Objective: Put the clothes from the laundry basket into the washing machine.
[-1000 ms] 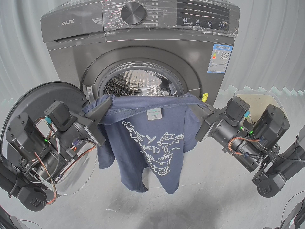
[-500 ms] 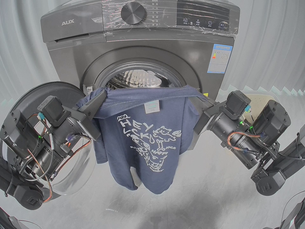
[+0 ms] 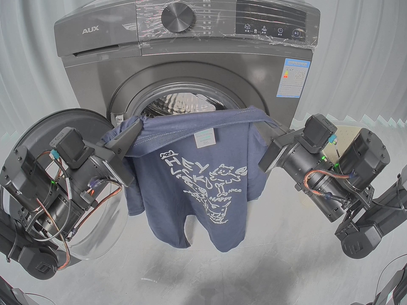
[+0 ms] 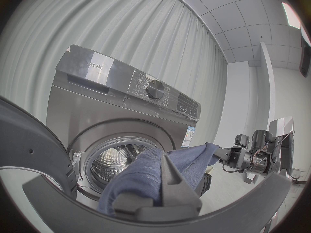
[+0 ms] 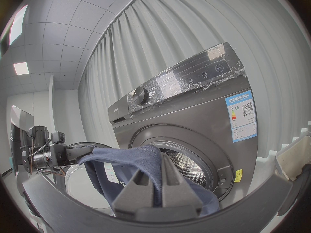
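A navy T-shirt [image 3: 199, 170] with white print hangs spread out before the washing machine's open drum [image 3: 182, 104]. My left gripper [image 3: 135, 135] is shut on the shirt's left shoulder, my right gripper [image 3: 263, 133] shut on its right shoulder. The top hem stretches between them across the drum's opening. In the left wrist view the gripper [image 4: 160, 182] pinches blue cloth [image 4: 142, 175], and the drum [image 4: 111, 160] lies beyond it. The right wrist view has the gripper [image 5: 157, 183] clamped on the shirt [image 5: 129, 160] near the drum [image 5: 186, 165]. The laundry basket [image 3: 352, 126] stands on the floor at the right, partly behind my right arm.
The machine's round door [image 3: 55, 132] hangs open to the left, close behind my left arm. The grey washing machine [image 3: 186, 56] stands against a pale curtain. Bare light floor [image 3: 254, 267] lies below the shirt.
Both grippers have lifted the shirt. Then the right gripper rose a little further and moved toward the machine, tilting the top hem up on the right.
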Robot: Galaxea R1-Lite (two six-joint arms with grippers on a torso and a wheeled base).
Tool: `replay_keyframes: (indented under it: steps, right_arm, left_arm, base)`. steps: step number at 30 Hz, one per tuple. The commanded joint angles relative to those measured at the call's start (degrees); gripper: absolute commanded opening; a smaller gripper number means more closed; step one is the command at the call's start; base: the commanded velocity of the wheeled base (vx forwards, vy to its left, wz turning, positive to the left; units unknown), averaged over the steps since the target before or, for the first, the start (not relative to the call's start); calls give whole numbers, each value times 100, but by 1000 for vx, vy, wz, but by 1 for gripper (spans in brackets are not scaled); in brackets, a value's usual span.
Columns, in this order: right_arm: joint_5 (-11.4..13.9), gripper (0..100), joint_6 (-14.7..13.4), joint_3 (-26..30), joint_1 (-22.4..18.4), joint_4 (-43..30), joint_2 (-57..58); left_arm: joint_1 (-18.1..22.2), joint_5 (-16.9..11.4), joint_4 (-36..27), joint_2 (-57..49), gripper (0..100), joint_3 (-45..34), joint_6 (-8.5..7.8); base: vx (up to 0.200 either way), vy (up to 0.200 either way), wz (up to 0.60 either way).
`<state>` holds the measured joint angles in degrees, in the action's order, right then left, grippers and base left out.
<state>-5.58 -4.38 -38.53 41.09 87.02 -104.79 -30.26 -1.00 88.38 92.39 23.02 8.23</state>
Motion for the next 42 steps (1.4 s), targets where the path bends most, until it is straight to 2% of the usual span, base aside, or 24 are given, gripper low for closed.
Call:
replay_keyframes:
  steps: [1,12,19,27,30,31,34,37,42]
  right_arm:
    - [-31,0,-11,-31,57,0,11]
    - [-31,0,-37,39,48,8,-15]
    - [-4,0,-46,566,83,17,2]
    - [-13,0,-151,742,364,26,-226]
    - [40,0,-160,971,417,43,-384]
    - [49,100,-160,1015,487,61,-419]
    - [57,100,-239,1243,865,26,-516]
    - [31,100,-265,1902,1226,-44,-569]
    - [49,100,-301,2474,1340,35,-797]
  left_arm:
    - [2,3,4,16,0,1,3]
    - [-77,-6,4,438,0,36,38]
    - [-253,12,12,859,0,335,3]
    - [-420,12,12,912,0,388,3]
    - [-560,30,4,956,0,599,21]
    - [-578,38,4,991,0,660,21]
    - [-587,91,12,1114,0,827,12]
    - [-569,197,12,1281,0,977,12]
    - [-569,232,12,1316,0,1100,3]
  base:
    - [0,0,0]
    - [0,0,0]
    - [0,0,0]
    - [0,0,0]
    - [0,0,0]
    - [0,0,0]
    - [0,0,0]
    - [0,0,0]
    - [0,0,0]
